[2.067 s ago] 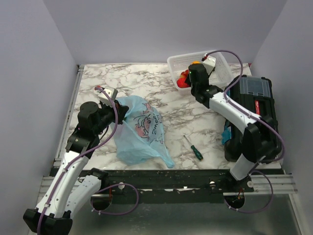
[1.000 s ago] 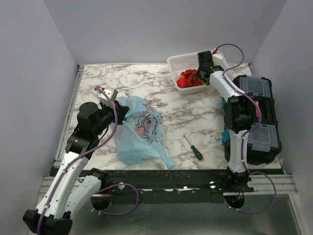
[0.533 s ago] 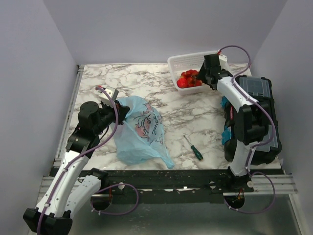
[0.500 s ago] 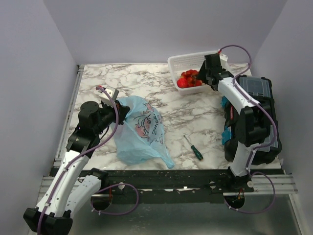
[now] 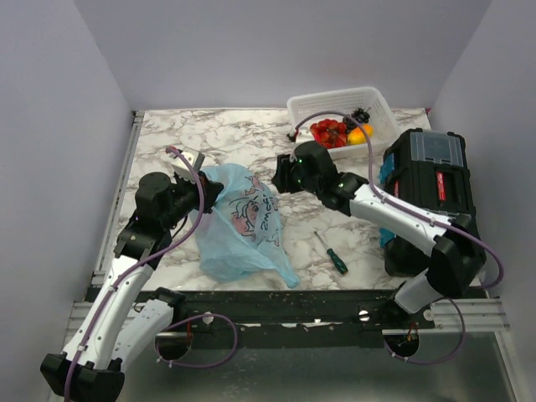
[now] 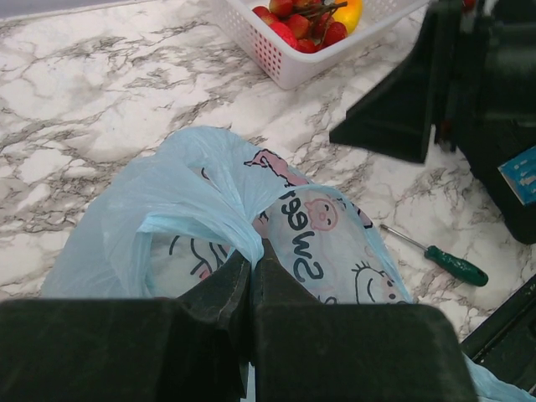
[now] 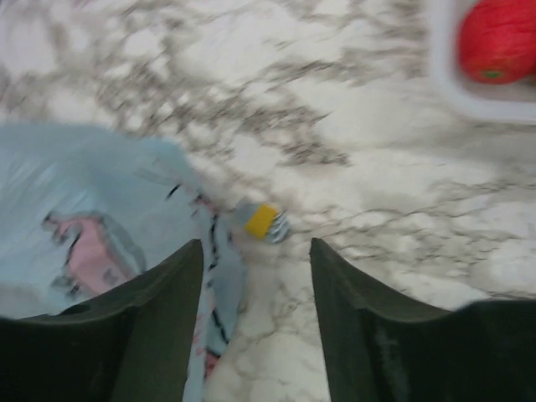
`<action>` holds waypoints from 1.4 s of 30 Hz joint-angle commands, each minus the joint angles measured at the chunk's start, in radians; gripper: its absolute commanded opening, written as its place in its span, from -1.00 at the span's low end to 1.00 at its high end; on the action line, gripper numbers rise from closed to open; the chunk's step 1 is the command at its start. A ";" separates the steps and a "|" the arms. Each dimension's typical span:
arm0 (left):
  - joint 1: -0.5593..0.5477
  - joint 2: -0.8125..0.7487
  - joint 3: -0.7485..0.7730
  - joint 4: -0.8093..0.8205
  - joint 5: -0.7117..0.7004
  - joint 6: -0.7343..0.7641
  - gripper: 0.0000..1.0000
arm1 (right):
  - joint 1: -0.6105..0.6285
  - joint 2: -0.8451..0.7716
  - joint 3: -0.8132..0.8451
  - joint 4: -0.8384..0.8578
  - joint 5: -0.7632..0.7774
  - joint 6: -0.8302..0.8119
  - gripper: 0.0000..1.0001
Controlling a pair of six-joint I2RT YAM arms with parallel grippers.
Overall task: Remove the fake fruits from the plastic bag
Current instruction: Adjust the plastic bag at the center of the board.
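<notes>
1. The left arm [image 5: 113, 289], lower left of the top view, has white shell links; round black joints; a black base.
2. The right arm [image 5: 389, 209], right of centre, has the same white links and black joints.
3. Thin purple cables [image 5: 199, 186] loop along both arms.
4. The left tool [image 6: 253, 255] is black and wedge-shaped; the right tool [image 7: 255, 244] is dark and tapered.

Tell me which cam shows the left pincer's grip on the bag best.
Left wrist. It looks straight down the shut left pincer pinching a gathered fold of the plastic bag. Top external shows the whole bag, but the left arm hides the pinch. Right wrist catches only a blurred bag edge.
</notes>
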 commanded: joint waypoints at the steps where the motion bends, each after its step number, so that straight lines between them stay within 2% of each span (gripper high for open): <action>1: 0.005 -0.002 0.020 -0.008 0.025 -0.010 -1.00 | 0.146 -0.112 -0.089 0.104 -0.087 -0.030 -0.14; 6: 0.005 -0.005 0.019 -0.010 0.020 -0.009 -1.00 | 0.311 -0.171 -0.139 0.156 -0.016 -0.037 -0.16; 10: 0.005 0.001 0.021 -0.006 0.023 -0.011 -1.00 | 0.341 -0.153 -0.152 0.207 -0.039 -0.035 -0.10; 15: 0.005 0.006 0.020 -0.008 0.019 -0.009 -1.00 | 0.350 -0.035 -0.117 0.257 -0.016 -0.006 -0.20; 18: 0.005 -0.004 0.016 -0.008 0.003 -0.005 -1.00 | 0.381 0.044 -0.090 0.294 0.055 -0.015 -0.22; 22: 0.005 -0.012 0.013 -0.007 -0.020 0.000 -1.00 | 0.488 0.160 -0.001 0.302 0.109 -0.062 -0.25; 28: 0.008 -0.031 0.015 -0.018 -0.083 0.011 -1.00 | 0.655 0.317 0.063 0.402 0.032 -0.136 -0.26; 31: 0.010 -0.047 0.007 -0.021 -0.114 0.005 -1.00 | 0.691 0.381 0.097 0.394 0.066 -0.160 -0.30; 32: 0.010 -0.052 0.006 -0.028 -0.121 -0.002 -0.87 | 0.692 0.386 0.097 0.391 0.085 -0.156 -0.31; 35: 0.009 -0.070 0.022 -0.063 -0.146 -0.053 -0.08 | 0.691 0.363 0.069 0.408 0.133 -0.169 -0.31; 36: 0.009 -0.076 0.038 -0.084 -0.146 -0.060 0.07 | 0.692 0.354 0.055 0.418 0.140 -0.168 -0.31; 37: 0.010 -0.083 0.055 -0.116 -0.147 -0.064 0.31 | 0.692 0.342 0.043 0.425 0.144 -0.155 -0.31; 39: 0.009 -0.095 0.110 -0.191 -0.153 -0.064 0.50 | 0.685 0.323 0.007 0.455 0.148 -0.128 -0.29; 42: 0.010 -0.140 0.168 -0.287 -0.180 -0.070 0.67 | 0.669 0.304 -0.038 0.496 0.123 -0.083 -0.26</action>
